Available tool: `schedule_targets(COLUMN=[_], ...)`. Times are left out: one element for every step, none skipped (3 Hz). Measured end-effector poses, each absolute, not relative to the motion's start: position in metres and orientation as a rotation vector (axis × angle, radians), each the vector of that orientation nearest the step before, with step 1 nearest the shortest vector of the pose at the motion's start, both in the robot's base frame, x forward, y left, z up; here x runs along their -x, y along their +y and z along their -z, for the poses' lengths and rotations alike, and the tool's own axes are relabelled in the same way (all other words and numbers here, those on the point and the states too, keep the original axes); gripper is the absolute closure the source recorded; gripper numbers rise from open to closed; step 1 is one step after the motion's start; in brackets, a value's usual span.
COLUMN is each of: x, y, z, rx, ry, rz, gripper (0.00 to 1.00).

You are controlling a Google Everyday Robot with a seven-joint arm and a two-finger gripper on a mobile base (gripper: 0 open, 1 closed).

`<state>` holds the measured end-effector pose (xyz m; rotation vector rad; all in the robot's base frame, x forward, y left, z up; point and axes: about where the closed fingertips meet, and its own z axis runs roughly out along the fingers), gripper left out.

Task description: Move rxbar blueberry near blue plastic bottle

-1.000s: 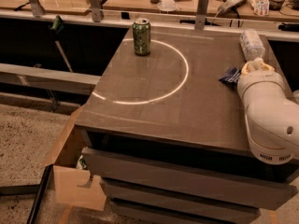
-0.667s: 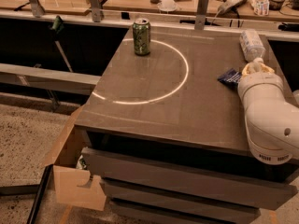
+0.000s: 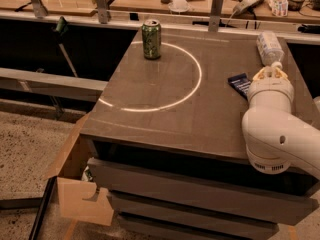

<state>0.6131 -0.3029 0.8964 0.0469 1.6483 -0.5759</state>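
Honestly, could easily overshoot and roll the clear crinkly plastic bottle (image 3: 268,45) just beyond off the grey table (image 3: 165,119) — gripper (image 3: 270,70) right beside the flat dark navy snack bar (image 3: 239,84), open, whether still moving impossible to tell.

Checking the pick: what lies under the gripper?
The rxbar blueberry: one dark-blue end shows on the table; the rest is covered by the gripper, at the table's right side.

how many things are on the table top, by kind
cans: 1, the green can at the far left
bottles: 1, the bottle at the far right
bars: 1, the bar, partly behind the arm
total: 3 on the table
The gripper is between the bar and the bottle.
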Motion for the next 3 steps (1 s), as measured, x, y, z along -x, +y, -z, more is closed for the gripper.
schedule_targets(x=[-0.604,-0.596,-0.596], y=[-0.304,-0.289,-0.261], z=[-0.901,-0.917,-0.925], rx=[-0.053,0.005,0.079], ry=[1.642,1.628,1.616], rz=[0.600,0.495,0.358], gripper=[0.11,0.00,0.00])
